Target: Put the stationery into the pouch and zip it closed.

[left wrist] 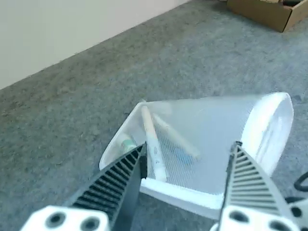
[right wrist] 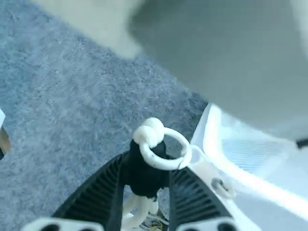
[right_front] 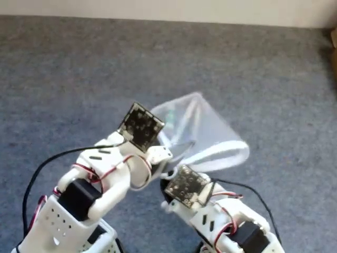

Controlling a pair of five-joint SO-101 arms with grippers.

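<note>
R hand (right wrist: 149,168) is clamped shut on the zip pull (right wrist: 161,147). The jaws pinch its dark tab, w/ the white ring and bead standing just above them. Prob. held there because zipping looks like the step left, and the pull gives sth to drag along the pouch's white edge band.

L hand (left wrist: 189,146) is spread wide and holds nothing. Its fingers (left wrist: 120,183) sit either side of the near edge of the pouch (left wrist: 216,120), above it and not touching. (My guess: it's placed to pinch that edge and brace the pouch while the other arm pulls.)

The pouch is translucent white mesh. It lies on the grey carpet (right_front: 79,68) just ahead of both arms, w/ one end bulging up. Stationery is already inside, seen thru the mesh: a white pen (left wrist: 151,144) lying diagonal, a green-marked item (left wrist: 127,144) in the corner, and sth blue (left wrist: 183,156) beside them. So loading looks done. How far the zip is run, can't tell.

A cardboard box (left wrist: 269,12) sits well apart, at the far edge.

Writing: none legible. Marks on the pen are too small, and no print can be made out on the pouch or box.
</note>
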